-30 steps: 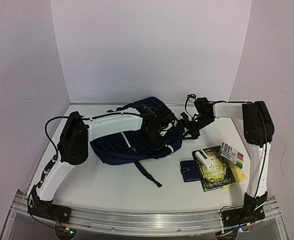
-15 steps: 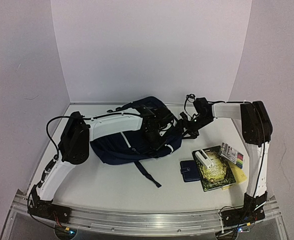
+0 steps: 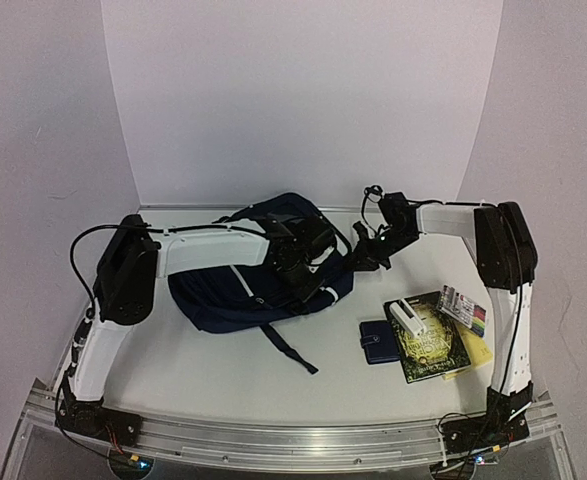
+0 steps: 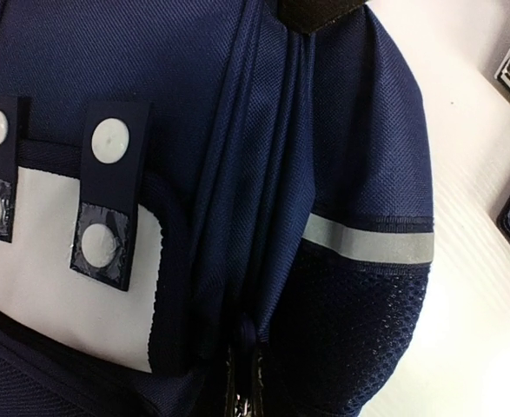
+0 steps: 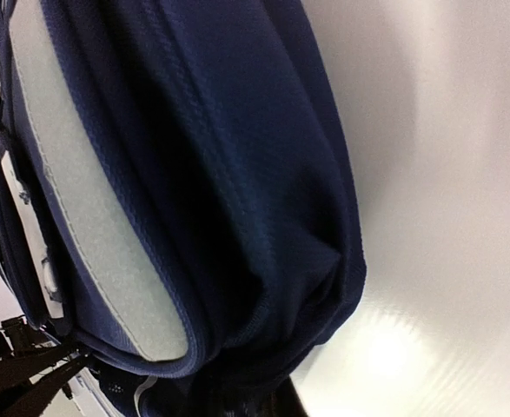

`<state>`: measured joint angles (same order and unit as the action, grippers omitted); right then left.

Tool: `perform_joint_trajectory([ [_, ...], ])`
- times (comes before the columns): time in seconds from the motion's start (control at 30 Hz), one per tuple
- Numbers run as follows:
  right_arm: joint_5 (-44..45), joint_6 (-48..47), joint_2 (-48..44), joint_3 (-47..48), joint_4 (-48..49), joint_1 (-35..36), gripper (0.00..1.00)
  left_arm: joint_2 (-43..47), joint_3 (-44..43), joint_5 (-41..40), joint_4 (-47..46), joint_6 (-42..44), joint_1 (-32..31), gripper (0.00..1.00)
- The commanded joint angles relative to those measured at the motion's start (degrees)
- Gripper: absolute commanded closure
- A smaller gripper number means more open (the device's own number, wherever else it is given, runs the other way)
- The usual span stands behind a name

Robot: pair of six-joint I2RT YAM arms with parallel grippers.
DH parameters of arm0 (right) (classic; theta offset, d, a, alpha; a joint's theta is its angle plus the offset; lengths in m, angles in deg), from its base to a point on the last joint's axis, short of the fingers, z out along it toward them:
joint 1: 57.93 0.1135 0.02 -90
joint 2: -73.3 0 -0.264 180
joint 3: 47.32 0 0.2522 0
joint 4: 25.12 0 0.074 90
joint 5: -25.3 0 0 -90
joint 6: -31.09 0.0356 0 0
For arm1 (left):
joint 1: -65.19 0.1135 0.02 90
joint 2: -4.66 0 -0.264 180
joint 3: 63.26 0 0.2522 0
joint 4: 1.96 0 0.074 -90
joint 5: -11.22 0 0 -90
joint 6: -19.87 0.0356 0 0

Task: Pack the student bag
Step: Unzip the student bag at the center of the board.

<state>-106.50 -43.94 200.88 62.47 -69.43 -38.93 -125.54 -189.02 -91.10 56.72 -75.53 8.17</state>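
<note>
Student bag (image 3: 218, 300): navy, lying mid-tabletop (image 3: 203, 370). Left gripper (image 3: 301, 270) on its front, right gripper (image 3: 361, 258) at its right end; cannot tell either's jaws. Wallet (image 3: 378, 341), book (image 3: 431, 345), marker pack (image 3: 463, 308) near, rightward.

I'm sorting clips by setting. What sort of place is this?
Probably a robot lab test cell: plain white walls boxing in a white table, and the left arm and right arm mounted on an aluminium rail.
</note>
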Motion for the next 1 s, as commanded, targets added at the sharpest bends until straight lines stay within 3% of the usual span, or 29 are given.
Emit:
perform_joint_trajectory([
  [0.0, 6.2, -1.0, 1.8, 2.2, 1.6, -0.1, 1.0, 10.8, 6.7, -0.5, 1.1, -3.5, -1.2, 1.0],
  [0.3, 9.0, -1.0, 0.2, 1.8, 2.0, -1.4, 1.0, 20.3, 21.9, -2.3, -7.4, -10.7, -1.3, 1.0],
  [0.5, 7.6, -0.3, -0.2, 0.8, 2.9, -1.6, 1.0, 26.2, 31.5, 0.8, -19.1, -16.3, -1.1, 1.0],
  [0.6, 6.8, 0.0, -0.4, 0.0, 3.5, -1.6, 1.0, 26.8, 33.0, 2.0, -22.3, -18.6, -0.5, 0.98],
  [0.77, 5.6, 0.1, -1.3, -1.0, 3.9, -1.6, 1.0, 25.6, 34.3, 5.9, -25.4, -20.0, 0.2, 0.87],
  [0.97, 5.8, -0.3, -2.8, -1.6, 4.2, -1.6, 1.0, 24.6, 35.0, 9.3, -26.7, -20.3, 1.1, 0.88],
])
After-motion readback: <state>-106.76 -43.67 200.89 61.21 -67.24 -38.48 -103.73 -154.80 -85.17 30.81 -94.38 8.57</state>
